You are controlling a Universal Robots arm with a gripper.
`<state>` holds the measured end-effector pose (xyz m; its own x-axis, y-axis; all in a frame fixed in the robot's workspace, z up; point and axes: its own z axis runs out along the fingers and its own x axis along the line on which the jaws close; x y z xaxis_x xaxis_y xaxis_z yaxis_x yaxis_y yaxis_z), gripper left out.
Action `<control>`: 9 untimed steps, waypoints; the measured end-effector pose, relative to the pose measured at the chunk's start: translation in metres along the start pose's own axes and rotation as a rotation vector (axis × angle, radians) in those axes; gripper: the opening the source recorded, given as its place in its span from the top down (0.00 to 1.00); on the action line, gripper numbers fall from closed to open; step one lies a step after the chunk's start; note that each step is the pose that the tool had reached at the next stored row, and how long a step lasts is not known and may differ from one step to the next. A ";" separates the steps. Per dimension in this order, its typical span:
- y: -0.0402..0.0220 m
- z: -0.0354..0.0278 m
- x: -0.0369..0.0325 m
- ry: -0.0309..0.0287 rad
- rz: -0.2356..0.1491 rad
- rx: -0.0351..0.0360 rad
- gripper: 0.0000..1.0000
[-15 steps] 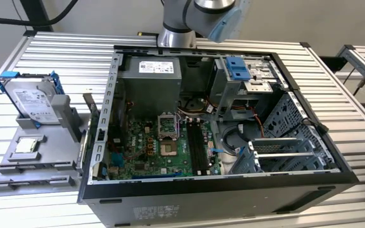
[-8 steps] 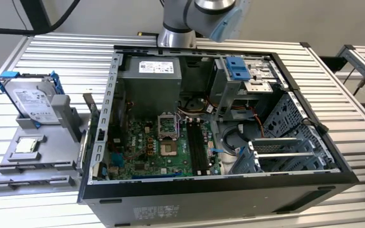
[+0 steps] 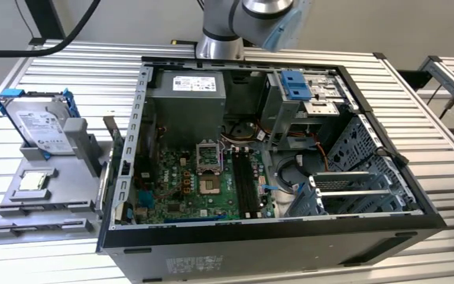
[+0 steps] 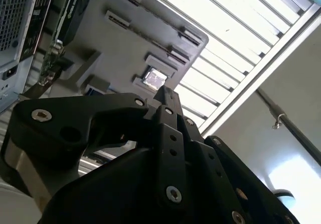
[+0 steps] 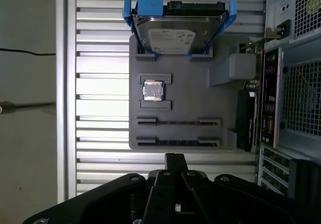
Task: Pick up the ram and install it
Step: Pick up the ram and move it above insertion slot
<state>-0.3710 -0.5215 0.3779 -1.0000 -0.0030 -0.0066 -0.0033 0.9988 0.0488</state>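
Note:
The ram (image 5: 244,121) appears as thin dark sticks in the long holders at the end of the grey fixture (image 5: 200,103) opposite the hard drive; in the exterior view the ram (image 3: 117,151) sits at the front of the fixture. My gripper (image 5: 174,159) hangs above the slatted table just off the fixture's edge, a short way from the ram. Its black fingers are shut together with nothing between them. In the second wrist view the gripper (image 4: 165,94) points toward the fixture. The motherboard's long black slots (image 3: 247,180) lie inside the open case.
A silver hard drive (image 5: 175,33) in blue brackets stands at one end of the fixture, and a square processor chip (image 5: 153,90) sits in its middle. The open computer case (image 3: 211,236) lies on the slatted table (image 3: 54,77). The robot arm (image 3: 235,29) rises behind the case.

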 end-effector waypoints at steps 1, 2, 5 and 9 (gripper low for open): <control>-0.0020 0.0001 0.0000 0.0000 0.000 0.0000 1.00; -0.0044 0.0002 0.0000 0.0001 0.000 0.0000 1.00; -0.0080 0.0002 0.0001 0.0004 0.000 0.0000 1.00; -0.0080 0.0002 0.0000 0.0004 0.000 -0.0004 1.00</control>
<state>-0.3710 -0.5295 0.3773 -1.0000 -0.0029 -0.0062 -0.0032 0.9988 0.0492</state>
